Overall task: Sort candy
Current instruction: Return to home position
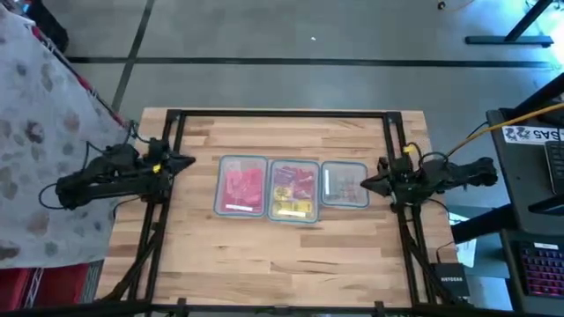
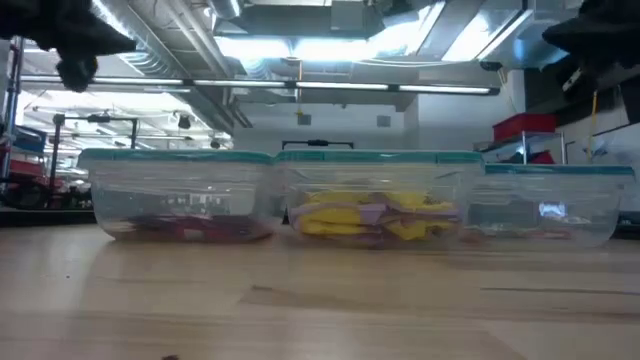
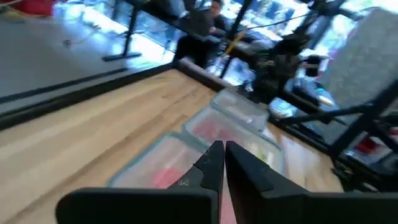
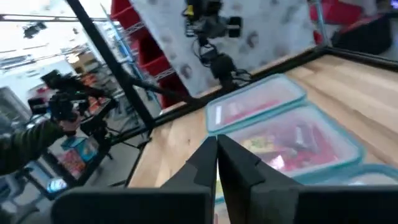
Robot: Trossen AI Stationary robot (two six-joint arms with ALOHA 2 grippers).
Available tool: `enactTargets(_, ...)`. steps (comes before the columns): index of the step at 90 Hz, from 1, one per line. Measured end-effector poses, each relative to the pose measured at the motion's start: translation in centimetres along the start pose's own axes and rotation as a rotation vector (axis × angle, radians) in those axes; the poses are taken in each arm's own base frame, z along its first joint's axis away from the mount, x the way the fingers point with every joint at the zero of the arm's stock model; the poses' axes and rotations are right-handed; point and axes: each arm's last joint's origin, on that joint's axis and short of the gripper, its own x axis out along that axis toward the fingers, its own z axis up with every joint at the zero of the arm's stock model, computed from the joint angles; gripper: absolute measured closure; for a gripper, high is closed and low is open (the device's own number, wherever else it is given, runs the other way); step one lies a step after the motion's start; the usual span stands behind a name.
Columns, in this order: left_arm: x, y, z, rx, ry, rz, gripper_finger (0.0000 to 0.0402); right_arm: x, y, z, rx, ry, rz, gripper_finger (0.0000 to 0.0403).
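Industrial lab, exposed ceiling ducts [image 2: 175, 50], strip lights [image 2: 300, 47]

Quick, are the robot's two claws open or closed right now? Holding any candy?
Left gripper, by the table's left edge: shut, holding nothing.
Right gripper, by the table's right edge: shut, holding nothing.

Butcher-block table [image 1: 291, 255] w/ 3 clear tubs.
Tubs in a row mid-table, packed side by side, teal-rimmed lids on: left tub [image 1: 241, 185], middle tub [image 1: 293, 190], smaller right tub [image 1: 344, 184].
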Motion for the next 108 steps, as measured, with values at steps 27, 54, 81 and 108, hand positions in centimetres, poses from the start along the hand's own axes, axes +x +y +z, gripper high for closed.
enactTargets(27, 3.6, 1.1, -4.3, 0.023, 0.002, -0.071, 0.0401, 1.4, -0.6, -2.9, -0.113, -0.004, 0.149, 0.0403)
enactTargets(54, 5.8, 2.2, -7.5, 0.031, -0.103, -0.105, 0.0401, 1.8, -0.9, -3.9, -0.216, -0.037, 0.193, 0.0402)
enactTargets(81, 5.9, 2.2, -7.6, 0.102, -0.111, -0.091, 0.0402, 1.9, -1.4, -4.2, -0.245, -0.030, 0.064, 0.0402)
enactTargets(108, 5.9, 2.2, -7.6, 0.081, -0.108, -0.095, 0.0402, 1.9, -1.3, -4.2, -0.246, -0.026, 0.072, 0.0402)
